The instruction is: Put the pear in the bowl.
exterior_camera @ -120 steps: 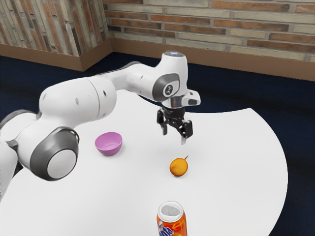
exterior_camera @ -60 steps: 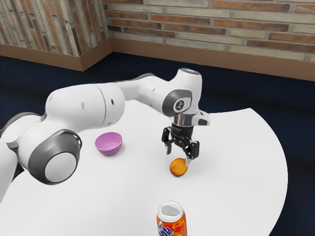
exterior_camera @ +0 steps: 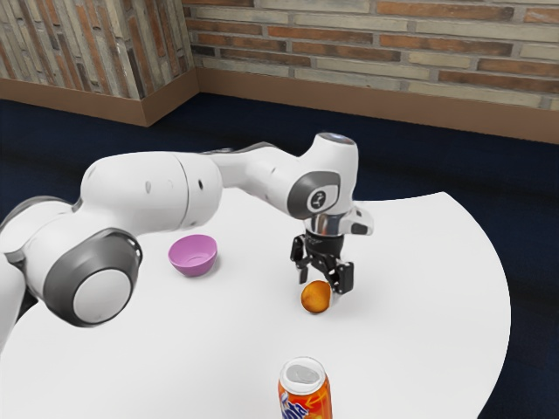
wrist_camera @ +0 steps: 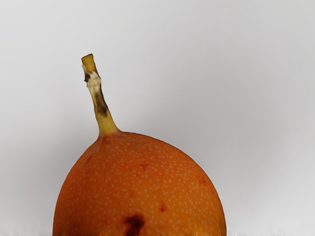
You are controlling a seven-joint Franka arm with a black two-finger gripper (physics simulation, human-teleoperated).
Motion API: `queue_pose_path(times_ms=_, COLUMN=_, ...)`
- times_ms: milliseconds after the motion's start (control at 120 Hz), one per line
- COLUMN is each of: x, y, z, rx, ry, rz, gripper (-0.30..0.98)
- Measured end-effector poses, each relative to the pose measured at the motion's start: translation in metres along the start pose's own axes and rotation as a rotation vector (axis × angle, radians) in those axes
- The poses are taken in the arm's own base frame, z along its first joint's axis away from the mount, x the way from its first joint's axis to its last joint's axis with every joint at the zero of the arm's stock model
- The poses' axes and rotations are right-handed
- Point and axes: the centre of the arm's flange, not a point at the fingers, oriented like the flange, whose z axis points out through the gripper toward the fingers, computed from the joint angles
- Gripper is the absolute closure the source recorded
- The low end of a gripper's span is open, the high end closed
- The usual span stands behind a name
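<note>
The round orange pear w/ a thin stem (exterior_camera: 315, 298) sits on the smooth white table (exterior_camera: 419, 297), near the mid. part & well apart from the bowl. The black two-finger tool (exterior_camera: 320, 284) is wide, w/ its fingers spread, & it is right over the pear, very low & close. Can't tell if a finger touches the pear. The big white & grey robot arm (exterior_camera: 196, 188) comes in from the ext. view's left & bends down to the tool. The round pink-purple bowl (exterior_camera: 194, 267) sits upright on the ext. view's left of the pear, btwn it & the arm's big round joint. The tall orange metal drink can (exterior_camera: 305, 399) stands up near the table edge closest to the cam., w/ its low end cut off by the pic. The table's far edge meets its curved edge in a corner, on the ext. view's right, past the tool. In the wrist view, the pear looks big, w/ tiny pale dots, a dark spot & a yellow-brown stem (wrist_camera: 101, 101). Behind the table is a dark blue floor (exterior_camera: 236, 105) & a brick wall (exterior_camera: 367, 44).
</note>
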Motion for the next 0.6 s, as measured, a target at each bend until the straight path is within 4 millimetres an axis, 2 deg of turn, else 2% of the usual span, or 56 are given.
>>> queue_pose_path(times_ms=317, x=0.002, y=-0.004, z=-0.003, rx=0.021, ry=0.039, rz=0.155, gripper=0.00)
queue_pose_path(times_ms=467, x=0.003, y=-0.015, z=0.015, rx=0.002, ry=0.044, rz=0.189, gripper=0.00)
queue_pose_path(times_ms=600, x=0.006, y=-0.015, z=0.016, rx=-0.016, ry=0.077, rz=0.221, gripper=0.00)
